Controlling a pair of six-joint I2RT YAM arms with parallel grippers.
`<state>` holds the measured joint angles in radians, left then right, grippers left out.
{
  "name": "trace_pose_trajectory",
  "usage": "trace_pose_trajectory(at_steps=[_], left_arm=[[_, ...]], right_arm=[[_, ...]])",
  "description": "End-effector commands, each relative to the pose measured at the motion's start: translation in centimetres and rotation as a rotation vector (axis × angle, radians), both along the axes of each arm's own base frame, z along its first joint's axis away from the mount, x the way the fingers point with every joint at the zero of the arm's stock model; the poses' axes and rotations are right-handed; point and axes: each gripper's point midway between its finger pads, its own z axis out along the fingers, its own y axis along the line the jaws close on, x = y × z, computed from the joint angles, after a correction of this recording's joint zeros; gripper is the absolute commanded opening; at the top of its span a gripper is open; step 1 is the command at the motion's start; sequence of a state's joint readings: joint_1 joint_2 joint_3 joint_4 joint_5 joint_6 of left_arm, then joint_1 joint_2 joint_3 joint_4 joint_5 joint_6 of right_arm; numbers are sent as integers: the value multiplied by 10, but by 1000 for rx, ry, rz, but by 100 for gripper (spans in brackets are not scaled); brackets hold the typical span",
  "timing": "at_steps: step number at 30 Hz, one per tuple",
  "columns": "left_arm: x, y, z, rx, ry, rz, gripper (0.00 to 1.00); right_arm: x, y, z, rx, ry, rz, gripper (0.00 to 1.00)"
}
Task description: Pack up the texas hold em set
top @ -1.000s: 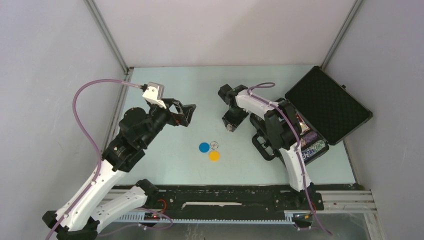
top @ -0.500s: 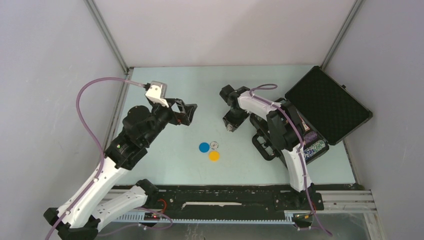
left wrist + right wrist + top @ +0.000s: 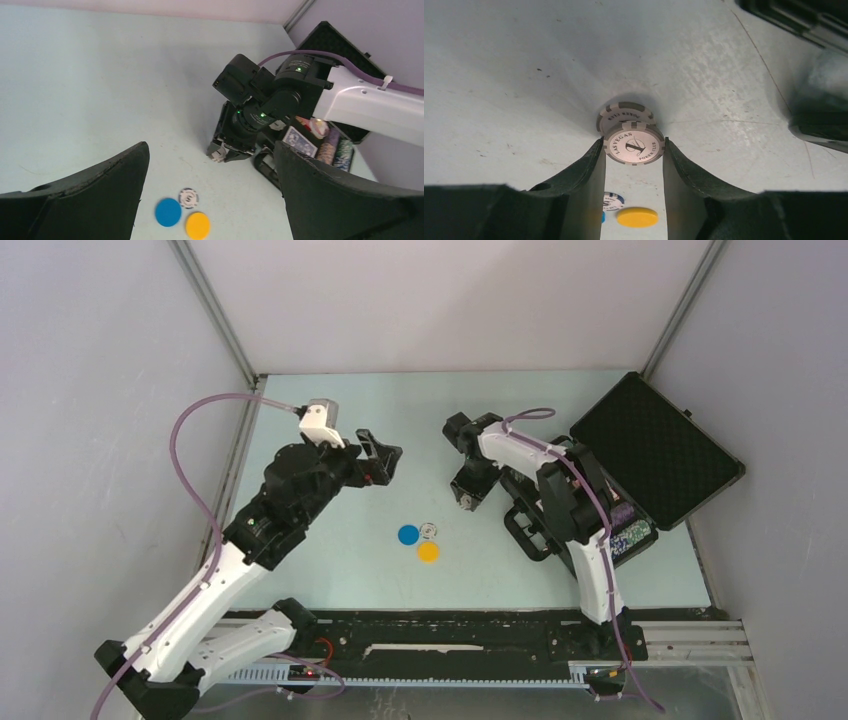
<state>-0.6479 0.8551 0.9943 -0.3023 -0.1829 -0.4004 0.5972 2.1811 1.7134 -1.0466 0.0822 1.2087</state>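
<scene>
Right claw (image 3: pixel 634 150) clenched across the rim of a poker chip (image 3: pixel 634 146) between its tips, probably stiff, light, slick; left claw (image 3: pixel 383 462) released.

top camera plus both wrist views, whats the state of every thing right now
case, open, lid laid back
left gripper, open, empty
right gripper, shut on grey poker chip, chip on edge
blue disc, flat on the table
yellow disc, flat on the table
white poker chip, flat on the table
card deck, in the case
chip rows, in the case
</scene>
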Motion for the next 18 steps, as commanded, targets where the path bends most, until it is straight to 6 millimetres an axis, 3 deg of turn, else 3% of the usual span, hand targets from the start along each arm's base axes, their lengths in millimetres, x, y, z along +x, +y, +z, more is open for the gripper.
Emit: trace_pose_trajectory(at_steps=[1, 3, 7, 13, 18], left_arm=[[-8, -13, 8, -242, 79, -7, 100], [-12, -17, -2, -326, 95, -18, 100], [-6, -22, -46, -413, 210, -56, 100], [-4, -56, -108, -562, 393, -237, 100], [1, -84, -128, -602, 406, -291, 93]], right_arm=[[-6, -6, 43, 19, -40, 41, 0], [-8, -5, 50, 39, -46, 61, 0], [-17, -3, 64, 83, -49, 96, 0], [-34, 10, 84, 227, -40, 123, 0], [-42, 17, 104, 263, -48, 141, 0]])
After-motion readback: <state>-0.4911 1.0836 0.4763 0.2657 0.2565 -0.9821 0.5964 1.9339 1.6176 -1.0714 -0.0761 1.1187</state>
